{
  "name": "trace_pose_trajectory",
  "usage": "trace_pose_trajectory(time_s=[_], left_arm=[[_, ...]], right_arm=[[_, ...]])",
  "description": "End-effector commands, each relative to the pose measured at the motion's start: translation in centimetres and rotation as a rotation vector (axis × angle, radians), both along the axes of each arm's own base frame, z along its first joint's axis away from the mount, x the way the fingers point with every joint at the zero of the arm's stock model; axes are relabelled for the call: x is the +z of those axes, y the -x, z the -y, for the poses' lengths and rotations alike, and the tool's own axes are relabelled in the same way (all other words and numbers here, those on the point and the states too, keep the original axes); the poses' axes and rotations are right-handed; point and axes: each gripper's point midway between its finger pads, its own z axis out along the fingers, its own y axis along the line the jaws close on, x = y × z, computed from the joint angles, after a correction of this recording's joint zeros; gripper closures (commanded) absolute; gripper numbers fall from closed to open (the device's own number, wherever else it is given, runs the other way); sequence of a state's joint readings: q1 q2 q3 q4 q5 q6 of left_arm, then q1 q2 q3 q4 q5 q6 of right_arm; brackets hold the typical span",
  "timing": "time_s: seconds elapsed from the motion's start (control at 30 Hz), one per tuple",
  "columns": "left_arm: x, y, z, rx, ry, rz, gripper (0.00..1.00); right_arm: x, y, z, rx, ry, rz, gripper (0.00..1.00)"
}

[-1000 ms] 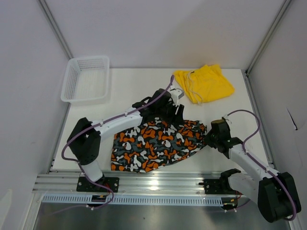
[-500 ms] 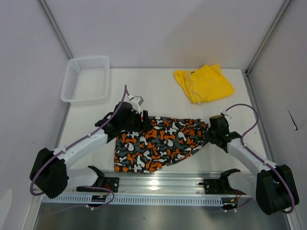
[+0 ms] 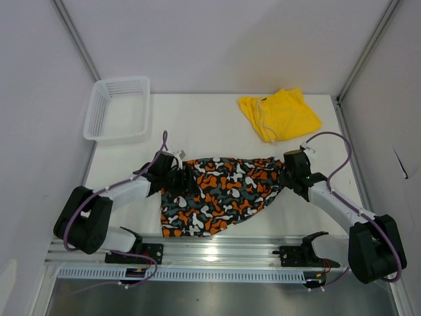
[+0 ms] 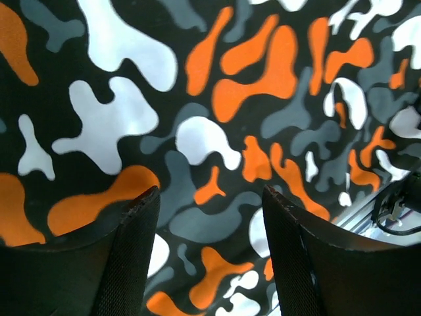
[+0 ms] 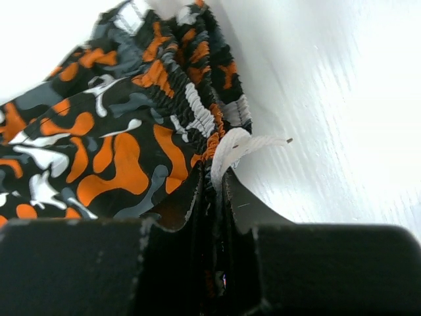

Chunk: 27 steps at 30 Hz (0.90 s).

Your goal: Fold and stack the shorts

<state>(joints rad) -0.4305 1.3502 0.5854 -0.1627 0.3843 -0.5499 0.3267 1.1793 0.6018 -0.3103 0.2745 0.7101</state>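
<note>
The patterned shorts [image 3: 223,191] lie spread across the near middle of the table, orange, white, black and grey. My right gripper [image 3: 287,172] is at their right end. In the right wrist view it [image 5: 217,181] is shut on the gathered waistband [image 5: 197,112], with the white drawstring [image 5: 233,148] caught between the fingers. My left gripper [image 3: 181,179] hovers low over the shorts' left edge. Seen from the left wrist, it [image 4: 210,192] stands open with only patterned fabric [image 4: 217,99] beneath it. The yellow shorts [image 3: 279,115] lie folded at the far right, away from both grippers.
A white mesh basket [image 3: 122,80] sits at the far left corner of the table. The metal rail [image 3: 210,253] with both arm bases runs along the near edge. Frame posts and walls stand on both sides.
My left gripper has swept from the shorts' far edge near the middle to their left edge. My right gripper has moved farther from the rail, dragging the waistband and stretching the shorts out.
</note>
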Motion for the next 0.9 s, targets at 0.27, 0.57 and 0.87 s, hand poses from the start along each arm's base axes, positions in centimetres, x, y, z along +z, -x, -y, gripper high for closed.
trace_pose_trajectory(time_s=[0.27, 0.57, 0.87], left_arm=[[-2.1, -3.4, 1.9, -0.012, 0.042, -0.075, 0.37], [-2.9, -3.3, 1.6, 0.0, 0.023, -0.09, 0.37], [-0.9, -3.1, 2.0, 0.031, 0.098, -0.077, 0.37]], right_arm=[[11.4, -4.4, -4.8, 0.205, 0.169, 0.33, 1.0], [21.5, -2.5, -16.5, 0.55, 0.264, 0.592, 1.0], [15.7, 1.4, -28.1, 0.837, 0.424, 0.521, 1.0]])
